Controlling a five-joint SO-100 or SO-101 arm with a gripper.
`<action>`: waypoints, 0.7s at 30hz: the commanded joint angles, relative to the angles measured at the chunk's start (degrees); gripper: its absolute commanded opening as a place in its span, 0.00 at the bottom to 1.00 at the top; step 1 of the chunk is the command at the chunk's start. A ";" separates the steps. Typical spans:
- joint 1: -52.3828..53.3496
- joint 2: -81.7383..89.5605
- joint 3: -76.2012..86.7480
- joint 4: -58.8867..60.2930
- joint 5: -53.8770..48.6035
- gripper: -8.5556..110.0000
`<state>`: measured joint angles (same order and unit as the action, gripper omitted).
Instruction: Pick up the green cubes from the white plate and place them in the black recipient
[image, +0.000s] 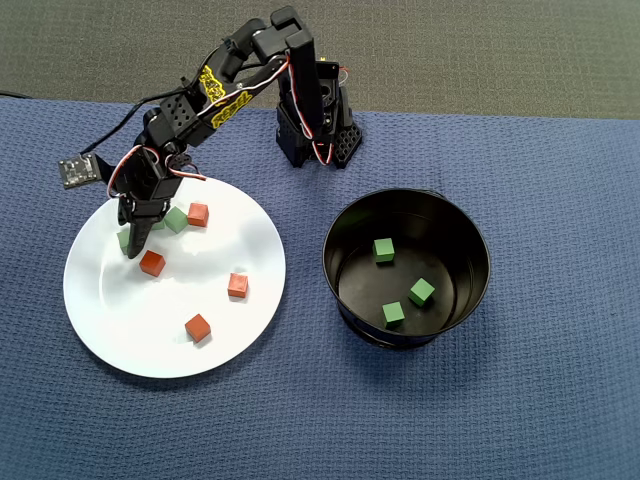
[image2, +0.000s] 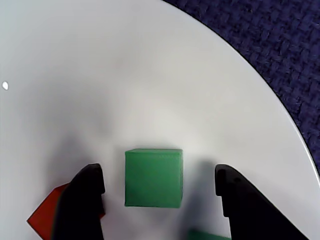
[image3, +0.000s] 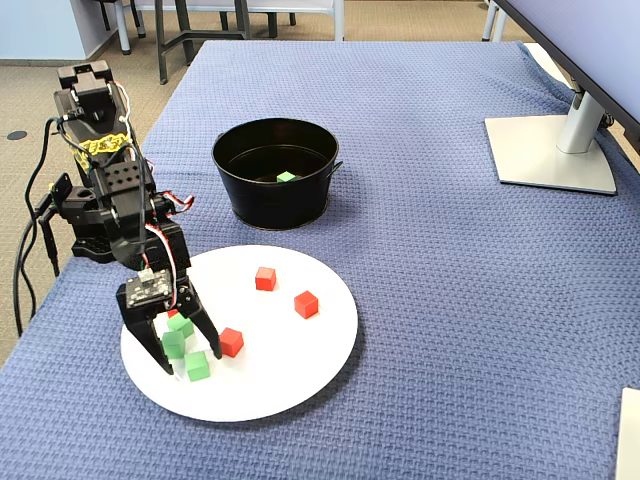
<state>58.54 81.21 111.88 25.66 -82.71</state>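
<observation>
Risk at this stage lies mainly with the neighbours of the target cube. In the wrist view a red-orange cube (image2: 42, 216) sits touching or just behind the left finger (image2: 82, 207), and the corner of another green cube (image2: 207, 234) shows at the bottom edge near the right finger. If the jaws close as they stand, the left finger could push or trap the red-orange cube and drag it along. An off-centre squeeze could also turn the green cube (image2: 153, 177) and let it slip on the smooth white plate (image2: 150, 75).

Gripper (image2: 159, 187): fingers spread apart, wider than the cube, one on each side of it. A visible gap remains on both sides, so nothing is clamped. Whether the fingertips touch the plate cannot be told.

Location: in the fixed view the gripper (image3: 171, 350) stands over the near-left part of the white plate (image3: 290, 380), with three green cubes clustered at it and three red-orange cubes to the right. In the overhead view the black recipient (image: 470, 235) stands well apart to the right of the plate and holds three green cubes (image: 384, 250).
</observation>
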 joint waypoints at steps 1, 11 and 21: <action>0.62 0.18 -3.69 -2.46 -0.26 0.23; 1.32 -2.29 -3.43 -4.22 -1.05 0.13; 0.62 -2.64 -3.87 -5.19 0.70 0.07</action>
<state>58.97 77.61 111.27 21.53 -82.88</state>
